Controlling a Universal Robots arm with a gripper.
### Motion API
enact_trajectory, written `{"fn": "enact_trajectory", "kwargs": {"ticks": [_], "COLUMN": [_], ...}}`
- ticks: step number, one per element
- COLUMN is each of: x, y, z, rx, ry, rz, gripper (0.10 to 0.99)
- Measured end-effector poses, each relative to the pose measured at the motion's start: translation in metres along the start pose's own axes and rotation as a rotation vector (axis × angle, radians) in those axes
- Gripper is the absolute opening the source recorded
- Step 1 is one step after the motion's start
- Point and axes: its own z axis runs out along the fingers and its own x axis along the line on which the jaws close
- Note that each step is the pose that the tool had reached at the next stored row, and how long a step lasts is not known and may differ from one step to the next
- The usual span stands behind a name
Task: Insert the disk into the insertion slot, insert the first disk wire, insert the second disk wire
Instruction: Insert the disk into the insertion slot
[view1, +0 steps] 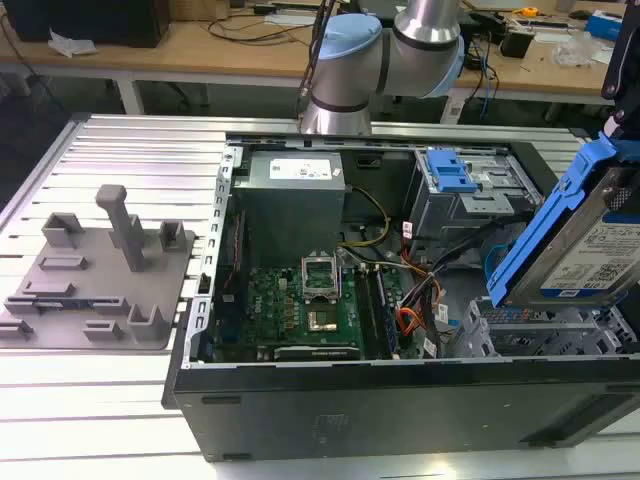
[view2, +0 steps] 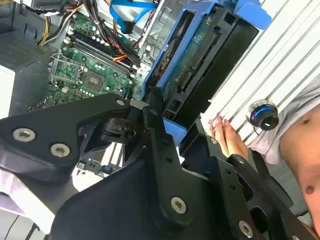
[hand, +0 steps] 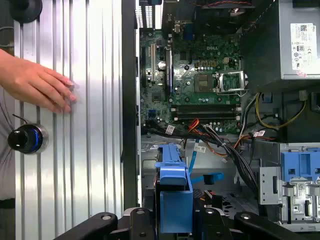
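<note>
Holding one disk (view1: 590, 250) tilted — end effector (hand: 174, 217) clamped on it — above one insertion slot (view1: 545, 330)

The disk (view1: 600, 250) runs off the exterior view's right edge and seemingly covers part of the insertion slot (view1: 540, 335).

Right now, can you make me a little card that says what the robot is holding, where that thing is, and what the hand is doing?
Holding: the gripper is clamped on the disk
Disk pose: tilted, in the air above the insertion slot
Disk in slot: not yet
Hand: a person's hand lies flat on the ribbed metal table, outside the open computer case
</note>
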Motion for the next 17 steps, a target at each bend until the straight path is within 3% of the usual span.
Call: {"fn": "enact_trajectory", "kwargs": {"ticks": [13, 14, 17], "x": [0.0002, 0.0002, 0.0002], "y": [0.0001, 0.0001, 0.0001], "z": [0.0000, -0.0001, 0.0000], "rx": [0.000, 0.001, 0.009], "ry": [0.0000, -0.0014, -0.0213], "rz": [0.000, 0.000, -0.001], "gripper": [0.365, 0.365, 0.365]}}
